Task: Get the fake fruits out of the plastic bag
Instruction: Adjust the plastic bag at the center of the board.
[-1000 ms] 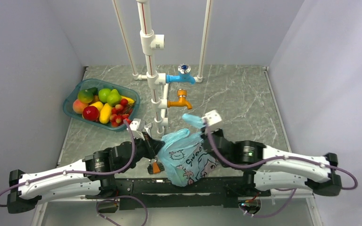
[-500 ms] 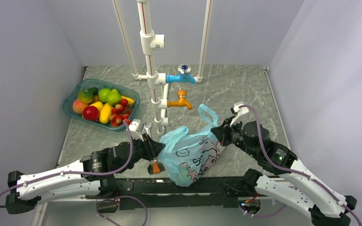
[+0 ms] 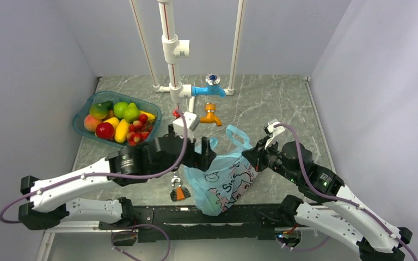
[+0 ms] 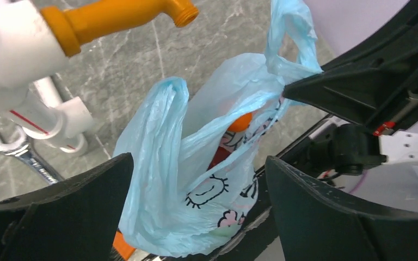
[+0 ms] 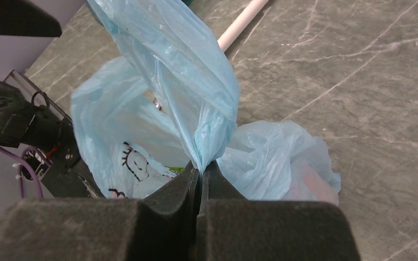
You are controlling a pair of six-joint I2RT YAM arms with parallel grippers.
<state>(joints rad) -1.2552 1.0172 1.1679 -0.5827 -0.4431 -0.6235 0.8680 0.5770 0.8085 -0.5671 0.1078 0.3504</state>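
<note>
A: Well, stood at the opening-up stage, judging by the layout. Found the thin, crinkly light-blue plastic carrier bag with dark cartoon drawings [image 3: 223,182] slumped at the near edge of the grey marbled table [image 3: 283,109], between the two arms and partly over the black mounting rail [image 3: 158,217].

B: Held how?

A: Pinched by one loop handle in the right gripper [image 5: 201,175], with fingers clenched tight on the twisted film. Saw the left gripper [image 4: 196,185] spread wide over the bag's mouth, grasping nothing.

B: Spotted any fruit outside?

A: Saw only fruit in a basket. Glimpsed a small glossy orange plastic fruit [image 4: 242,120] down through the mouth. Also caught a sliver of green low in the right wrist view, but could not tell which fruit.

B: And next?

A: Probably called for lowering the left gripper into the gap and closing on that orange one, with the handle pulled taut to hold the mouth apart.

B: Room enough?

A: Crowded on the far side by an orange plastic tap [image 3: 210,115] and a white pipe stand [image 3: 173,54] just beyond the left wrist. Found bare stone right of the bag for setting fruit down. Noted a teal plastic basket of other fruit [image 3: 81,122] well apart on the left. Risked dragging the bag off the near edge if tugged that way.
</note>
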